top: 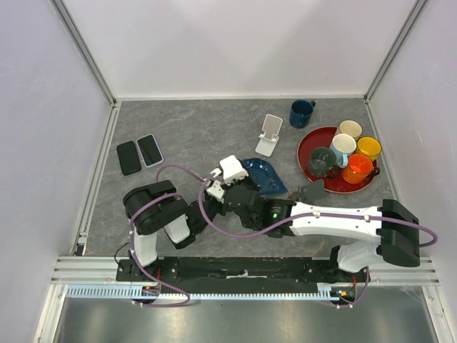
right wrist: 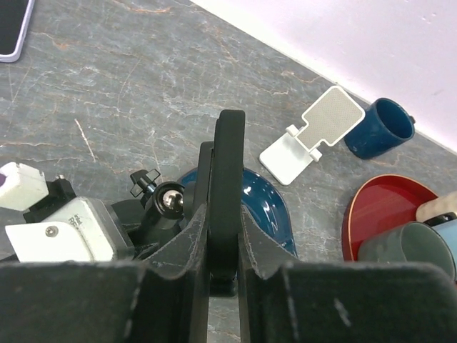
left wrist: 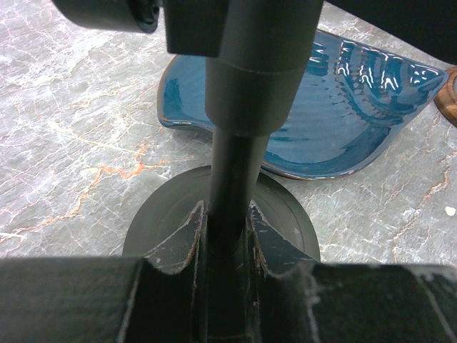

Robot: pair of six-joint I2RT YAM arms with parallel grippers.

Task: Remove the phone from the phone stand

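The scene is lit brightly and evenly from overhead, and only short, soft shadows are cast on the grey desk (top: 214, 136). The white walls (top: 235, 43) are slightly washed out. White streaks of glare are seen on the glazed blue dish (left wrist: 343, 100). Up close, the left fingers (left wrist: 171, 250) and the phone stand (left wrist: 232, 179) post are blurred. The right fingers (right wrist: 260, 250) and the dark phone (right wrist: 230, 164) edge are rendered soft.
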